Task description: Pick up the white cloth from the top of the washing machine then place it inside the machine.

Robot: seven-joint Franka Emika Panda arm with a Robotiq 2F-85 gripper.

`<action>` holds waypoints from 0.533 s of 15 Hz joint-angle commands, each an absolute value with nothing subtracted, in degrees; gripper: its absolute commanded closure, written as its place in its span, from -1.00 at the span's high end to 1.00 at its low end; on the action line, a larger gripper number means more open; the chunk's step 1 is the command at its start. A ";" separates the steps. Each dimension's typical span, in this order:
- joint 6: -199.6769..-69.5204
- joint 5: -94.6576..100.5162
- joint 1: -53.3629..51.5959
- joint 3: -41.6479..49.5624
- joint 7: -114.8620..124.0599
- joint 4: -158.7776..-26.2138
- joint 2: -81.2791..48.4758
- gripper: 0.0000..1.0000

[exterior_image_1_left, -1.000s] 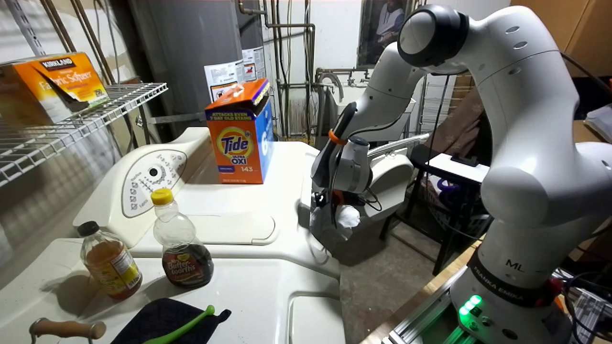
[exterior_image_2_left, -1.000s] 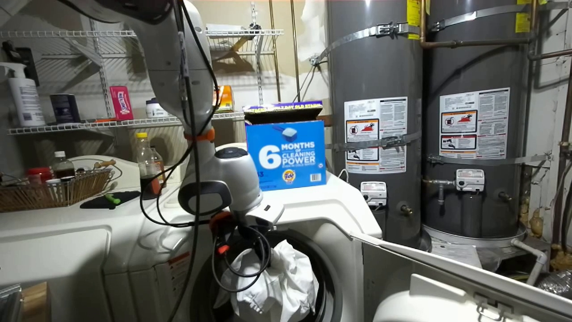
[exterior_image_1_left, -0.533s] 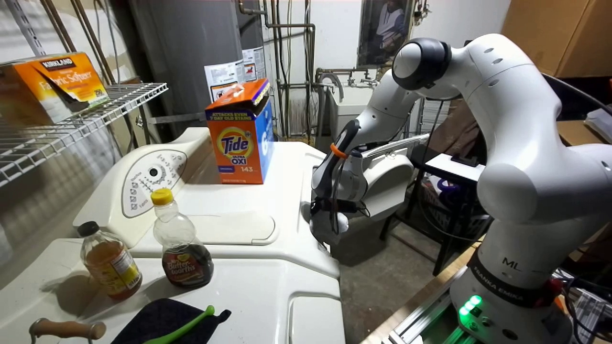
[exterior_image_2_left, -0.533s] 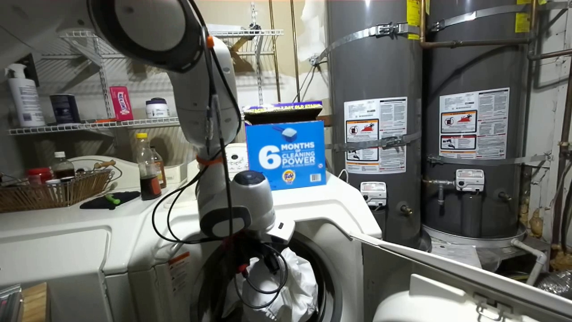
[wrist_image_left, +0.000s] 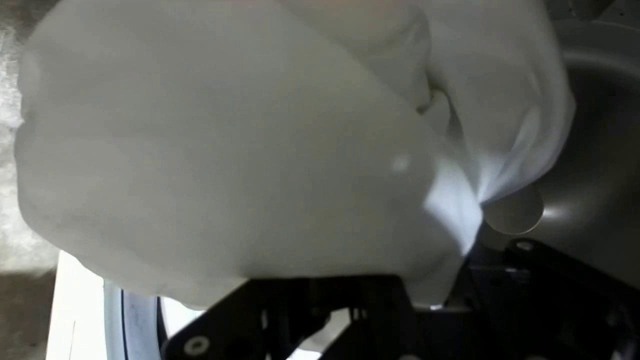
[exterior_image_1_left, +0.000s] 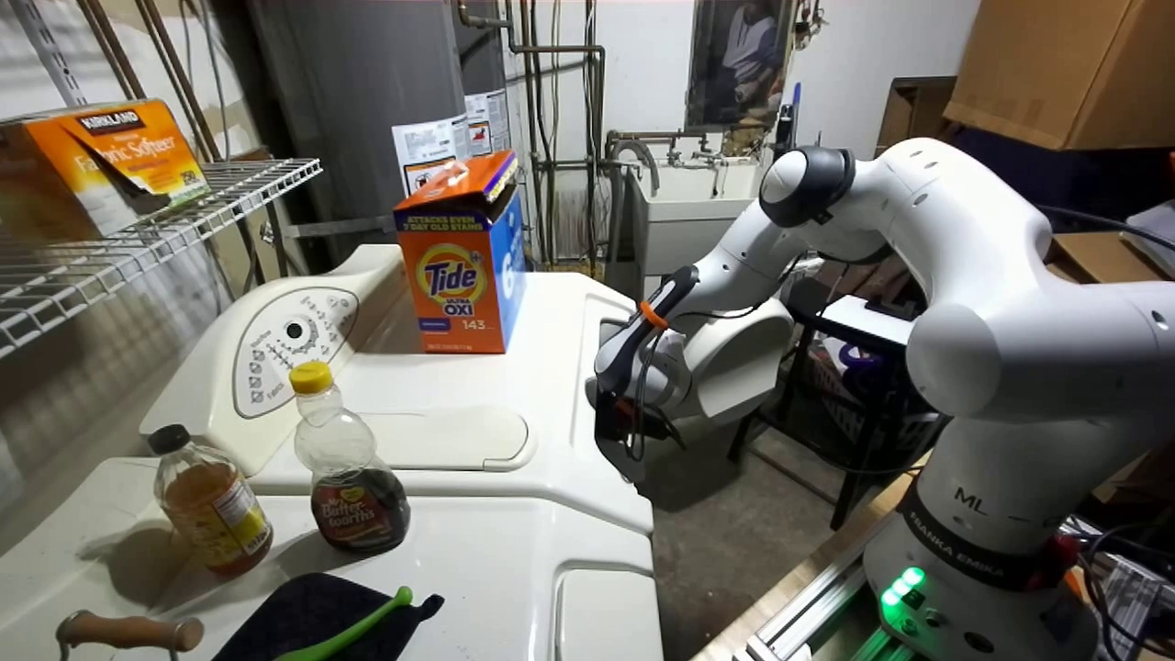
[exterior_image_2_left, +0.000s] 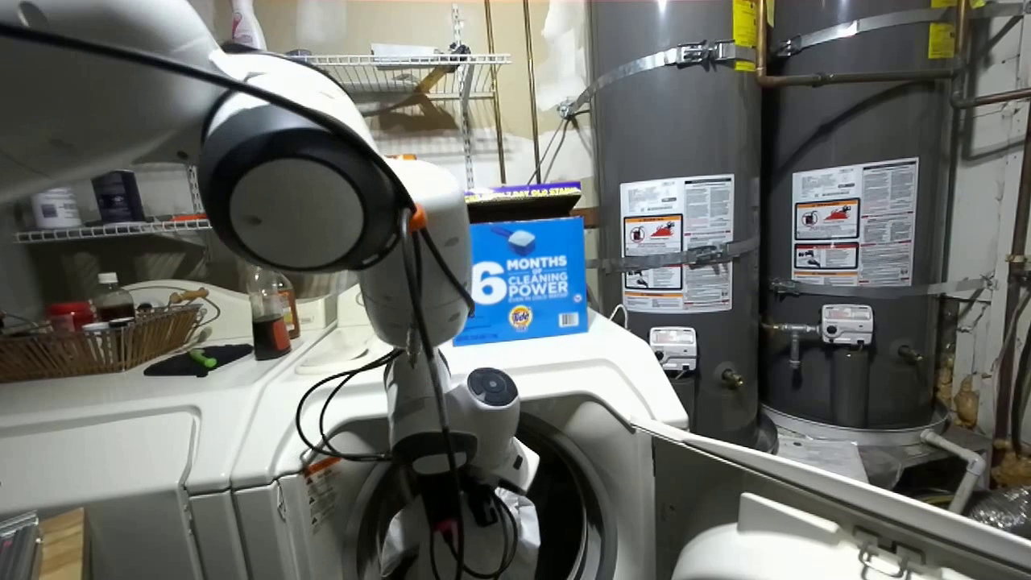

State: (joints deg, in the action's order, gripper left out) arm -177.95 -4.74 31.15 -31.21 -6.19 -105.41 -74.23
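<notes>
The white cloth (wrist_image_left: 225,150) fills most of the wrist view. In an exterior view it hangs bunched (exterior_image_2_left: 403,536) in the round front opening (exterior_image_2_left: 592,503) of the white washing machine (exterior_image_2_left: 596,370). My gripper (wrist_image_left: 445,295) is shut on the cloth, though the cloth and dark finger parts hide much of the pinch. In an exterior view the gripper (exterior_image_1_left: 633,418) is low at the machine's front edge, and the cloth is hidden there. The metal drum (wrist_image_left: 595,185) shows at the right of the wrist view. The machine's door (exterior_image_2_left: 805,548) stands open.
A Tide box (exterior_image_1_left: 454,285) stands on the washer's top. A syrup bottle (exterior_image_1_left: 358,505), a juice-coloured bottle (exterior_image_1_left: 216,514) and a dark cloth with a green handle (exterior_image_1_left: 353,629) lie on the neighbouring machine. Cables (exterior_image_2_left: 346,459) loop beside the wrist. Water heaters (exterior_image_2_left: 676,121) stand behind.
The arm has stretched forward and lowered. The gripper and cloth have moved down and deeper into the washer's opening, and the cloth has dropped out of sight in an exterior view.
</notes>
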 commanded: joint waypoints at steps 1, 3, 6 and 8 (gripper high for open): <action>-175.45 -3.45 37.41 -37.22 -11.14 -96.08 -85.64 -0.91; -174.99 -2.80 40.47 -40.60 -14.27 -92.13 -91.28 -0.91; -175.68 -13.68 42.59 -44.54 -25.62 -95.54 -88.09 -0.91; -176.05 -20.20 43.07 -47.99 -33.87 -94.55 -87.75 -0.91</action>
